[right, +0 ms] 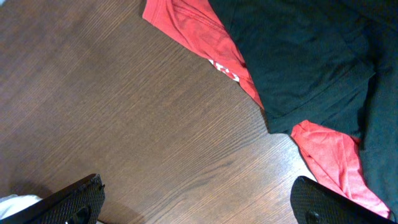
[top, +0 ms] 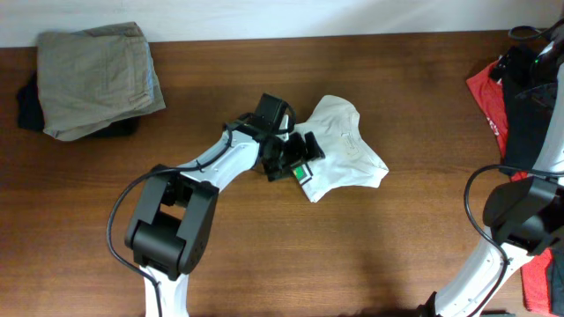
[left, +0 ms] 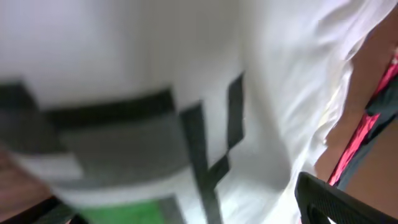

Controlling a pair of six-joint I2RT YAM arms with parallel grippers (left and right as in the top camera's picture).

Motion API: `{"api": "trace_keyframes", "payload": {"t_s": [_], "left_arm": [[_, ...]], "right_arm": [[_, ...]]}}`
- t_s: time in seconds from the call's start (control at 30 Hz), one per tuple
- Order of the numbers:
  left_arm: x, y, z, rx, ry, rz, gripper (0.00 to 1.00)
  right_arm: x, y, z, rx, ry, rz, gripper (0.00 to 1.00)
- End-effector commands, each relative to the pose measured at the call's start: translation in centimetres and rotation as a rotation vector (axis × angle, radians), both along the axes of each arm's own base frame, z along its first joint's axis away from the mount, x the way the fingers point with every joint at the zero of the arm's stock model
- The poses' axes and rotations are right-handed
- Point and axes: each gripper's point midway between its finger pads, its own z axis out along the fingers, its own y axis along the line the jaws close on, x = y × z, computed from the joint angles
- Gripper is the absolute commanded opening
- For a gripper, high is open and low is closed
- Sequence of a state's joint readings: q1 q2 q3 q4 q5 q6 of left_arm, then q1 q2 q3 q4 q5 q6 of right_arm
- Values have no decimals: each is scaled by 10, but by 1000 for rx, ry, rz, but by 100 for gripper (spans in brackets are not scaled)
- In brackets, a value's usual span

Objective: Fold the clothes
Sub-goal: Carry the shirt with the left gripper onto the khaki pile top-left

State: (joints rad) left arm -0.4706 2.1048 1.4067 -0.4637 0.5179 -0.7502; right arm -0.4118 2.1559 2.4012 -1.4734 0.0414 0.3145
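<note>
White T-shirt [top: 351,141] against left fingers [top: 310,146]

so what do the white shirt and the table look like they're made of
White shirt: thin, soft cloth, matte, probably a cotton knit; it lies crumpled in loose folds. Table: dark brown wood or a wood-look laminate with a slight sheen; fine grain lines run along it, but the pictures cannot settle which.

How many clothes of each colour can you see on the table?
White T-shirt: 1
Khaki-grey folded garment: 1
Red garment: 1
Black garment: 1
Dark garment under the khaki-grey one: 1
Total: 5, as far as the pictures show
</note>
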Motion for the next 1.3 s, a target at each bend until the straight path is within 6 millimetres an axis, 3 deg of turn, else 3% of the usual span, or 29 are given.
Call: {"api": "trace_keyframes", "payload": {"t_s": [0.0,0.03,0.1,0.2,0.3,0.37,0.47,0.53,0.57,0.63,0.73,0.77,0.93,0.97,1.1,1.27], "left_arm": [[-8,31,-69,175,77,56,93],[-8,30,-71,175,79,59,74],[-10,31,-77,180,106,83,71],[-4,41,-82,219,94,112,38],[15,65,-80,229,51,113,1],[35,80,-70,200,-31,40,1],[75,126,-46,234,-170,-57,3],[106,180,-26,358,-245,-55,3],[130,212,-6,421,-329,-75,3],[156,244,19,480,-440,-100,1],[179,283,43,573,-538,-101,2],[190,306,56,645,-571,-81,2],[210,351,88,766,-650,-23,2],[216,368,100,824,-668,18,1],[227,401,134,914,-698,175,1],[235,424,177,870,-746,363,0]], "right_arm": [[-1,-2,4,-12,-5,-13,99],[-1,-2,4,-12,-5,-13,99],[-1,-2,4,-12,-5,-13,99],[-1,-2,4,-12,-5,-13,99],[-1,-2,4,-12,-5,-13,99],[-1,-2,4,-12,-5,-13,99],[-1,-2,4,-12,-5,-13,99],[-1,-2,4,-12,-5,-13,99],[-1,-2,4,-12,-5,-13,99],[-1,-2,4,-12,-5,-13,99],[-1,-2,4,-12,-5,-13,99],[-1,-2,4,-12,-5,-13,99],[-1,-2,4,-12,-5,-13,99],[-1,-2,4,-12,-5,-13,99],[-1,-2,4,-12,-5,-13,99],[-1,-2,4,-12,-5,-13,99]]}}
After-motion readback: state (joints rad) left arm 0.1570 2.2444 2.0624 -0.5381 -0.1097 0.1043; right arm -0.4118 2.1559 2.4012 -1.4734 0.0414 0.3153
